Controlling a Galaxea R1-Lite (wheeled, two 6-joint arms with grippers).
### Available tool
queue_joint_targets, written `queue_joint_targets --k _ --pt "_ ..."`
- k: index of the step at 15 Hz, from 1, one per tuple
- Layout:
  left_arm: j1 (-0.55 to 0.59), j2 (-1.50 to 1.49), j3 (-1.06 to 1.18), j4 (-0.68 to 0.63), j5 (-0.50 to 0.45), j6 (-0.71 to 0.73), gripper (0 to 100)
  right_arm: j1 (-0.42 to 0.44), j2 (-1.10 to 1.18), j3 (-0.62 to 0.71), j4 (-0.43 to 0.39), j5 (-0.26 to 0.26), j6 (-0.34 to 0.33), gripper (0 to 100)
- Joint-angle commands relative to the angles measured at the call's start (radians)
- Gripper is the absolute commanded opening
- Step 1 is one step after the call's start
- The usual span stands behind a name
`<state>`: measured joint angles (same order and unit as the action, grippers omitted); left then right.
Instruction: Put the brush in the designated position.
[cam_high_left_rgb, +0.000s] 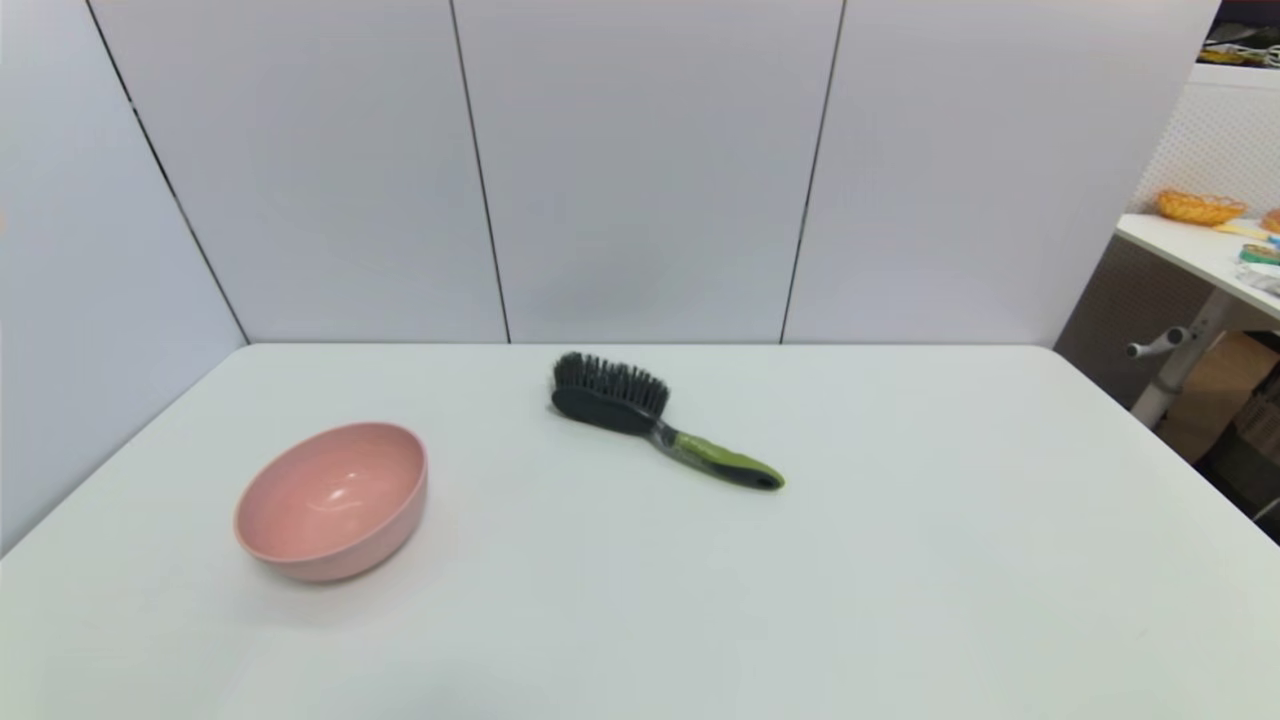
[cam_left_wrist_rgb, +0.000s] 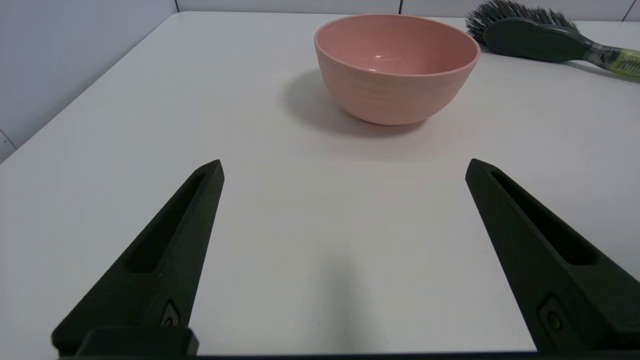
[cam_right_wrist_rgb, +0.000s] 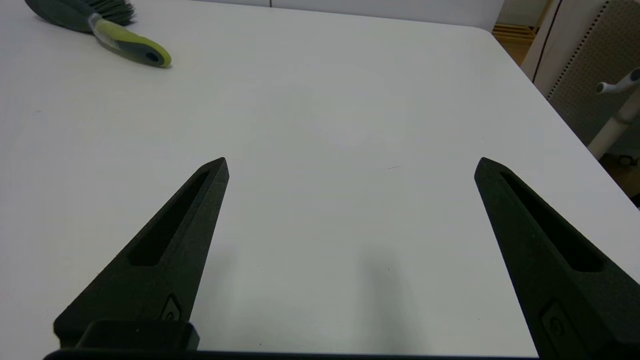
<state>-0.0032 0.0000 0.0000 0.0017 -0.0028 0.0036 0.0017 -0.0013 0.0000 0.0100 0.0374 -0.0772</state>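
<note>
The brush lay on the white table just below the centre of the head frame, near the table's far edge. Its oval black head sat toward the upper left with the dense bristles pointing up and away toward the wall panels. The clear neck and lime-green handle ran down and to the right, ending in a black tip. Nothing touched the brush.

A pink bowl stood upright in the left half of the head frame, well apart from the brush and lower in the picture. Its inside showed no contents.

Neither arm appeared in the head frame. In the left wrist frame, the left gripper hovered over bare tabletop with its two black fingers spread wide apart and nothing between them. The bowl stood ahead of it at upper centre, and the brush head showed at the upper right, just beyond the bowl's rim.

In the right wrist frame, the right gripper was likewise spread wide, its fingers holding nothing, over bare tabletop. The brush handle appeared at the upper left of that frame, well apart from the fingertips.

A second table carrying an orange basket stood at the right edge of the head frame, beyond the work table.
</note>
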Motion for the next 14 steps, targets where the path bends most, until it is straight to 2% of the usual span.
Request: queue_joint_targets --k 1,4,6,9,11,14 --pt "-0.001 0.1 -0.066 0.047 -0.02 0.039 100 0.0 0.001 0.002 0.001 0.001 -0.001 100" --pt "-0.05 0.298 -0.19 0.095 -0.098 0.096 100 0.001 0.001 0.002 0.001 0.001 -0.001 100" --pt "-0.118 0.446 -0.281 0.112 -0.103 0.118 100 0.0 0.001 0.002 -0.001 0.001 -0.001 100" --pt "-0.121 0.68 -0.477 0.218 -0.105 0.18 100 0.0 0.001 0.002 0.001 0.001 -0.001 100" --pt "-0.129 0.836 -0.592 0.235 -0.123 0.245 100 0.0 0.001 0.002 0.001 0.001 -0.001 100" --pt "-0.253 1.072 -0.765 0.238 -0.135 0.263 100 0.0 0.001 0.002 -0.001 0.001 -0.001 100"
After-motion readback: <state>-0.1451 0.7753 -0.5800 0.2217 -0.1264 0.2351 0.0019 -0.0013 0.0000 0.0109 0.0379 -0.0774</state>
